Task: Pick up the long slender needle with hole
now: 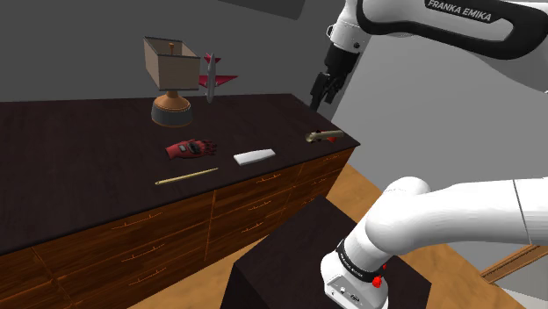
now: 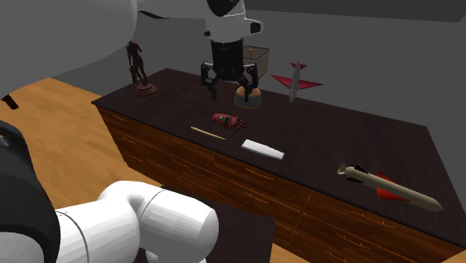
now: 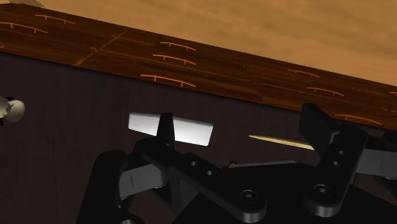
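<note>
Fingers (image 3: 321, 127) hung open, well above the tabletop (image 1: 88, 140); I judged it best to straddle the needle (image 1: 186, 176) crosswise, mid-shaft.

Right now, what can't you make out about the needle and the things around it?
The needle: its hole is too small to see in the shoulder view; in the wrist view one end is hidden behind an end effector finger.
The white flat block: a finger crosses it in the wrist view.
The pale rounded object: cut off by the wrist view's edge.
</note>
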Tool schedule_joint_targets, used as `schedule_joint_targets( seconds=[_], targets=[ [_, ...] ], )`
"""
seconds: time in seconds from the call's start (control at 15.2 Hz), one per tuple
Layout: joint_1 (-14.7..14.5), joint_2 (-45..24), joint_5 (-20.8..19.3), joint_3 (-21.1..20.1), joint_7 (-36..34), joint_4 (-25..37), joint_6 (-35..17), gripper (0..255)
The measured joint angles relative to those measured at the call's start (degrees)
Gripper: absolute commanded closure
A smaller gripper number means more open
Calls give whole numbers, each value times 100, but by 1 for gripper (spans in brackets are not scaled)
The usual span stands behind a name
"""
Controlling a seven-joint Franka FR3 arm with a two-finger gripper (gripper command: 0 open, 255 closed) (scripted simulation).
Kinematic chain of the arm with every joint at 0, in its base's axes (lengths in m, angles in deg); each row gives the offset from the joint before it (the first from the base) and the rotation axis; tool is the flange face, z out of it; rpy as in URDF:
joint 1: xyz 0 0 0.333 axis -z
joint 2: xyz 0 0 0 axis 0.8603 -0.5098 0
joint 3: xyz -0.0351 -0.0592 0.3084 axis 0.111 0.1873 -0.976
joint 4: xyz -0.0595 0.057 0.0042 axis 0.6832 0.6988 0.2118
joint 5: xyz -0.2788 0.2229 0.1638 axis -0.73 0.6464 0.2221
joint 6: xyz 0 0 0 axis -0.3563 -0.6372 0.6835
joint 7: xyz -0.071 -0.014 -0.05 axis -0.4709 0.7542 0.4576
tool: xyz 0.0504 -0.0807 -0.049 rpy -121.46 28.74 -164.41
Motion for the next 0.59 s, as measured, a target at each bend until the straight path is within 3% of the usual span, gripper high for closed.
schedule_joint_targets(
  seconds=[0.2,0.59],
  targets=[
    [-69,-125,-23,33,158,-70,-196,0],
    [-423,-1088,-59,134,856,-136,-1233,0]
  ],
)
